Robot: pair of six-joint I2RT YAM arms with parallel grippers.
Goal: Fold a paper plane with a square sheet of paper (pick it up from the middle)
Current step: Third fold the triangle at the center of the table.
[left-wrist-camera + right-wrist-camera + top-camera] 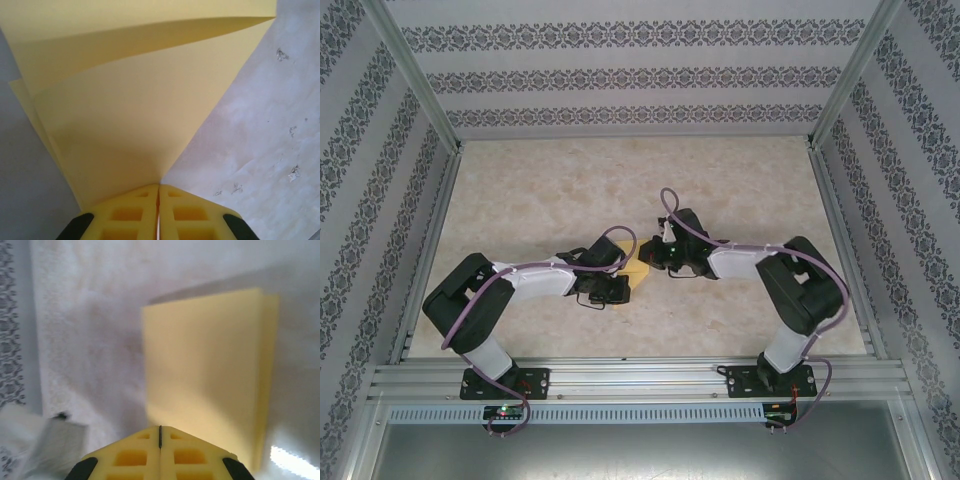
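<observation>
Currently mid-fold: gripping square sheet of paper (638, 272) with left fingers (125, 215), right fingers (130, 457) empty, both closed; next, align edges, press crease.

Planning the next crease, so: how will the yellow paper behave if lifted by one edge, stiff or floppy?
Probably floppy: beyond the left gripper the paper bows in loose curved layers. Likely very light, being so thin. Ahead of the right gripper its doubled layers lie flat, so it may be slightly stiffer there.
</observation>
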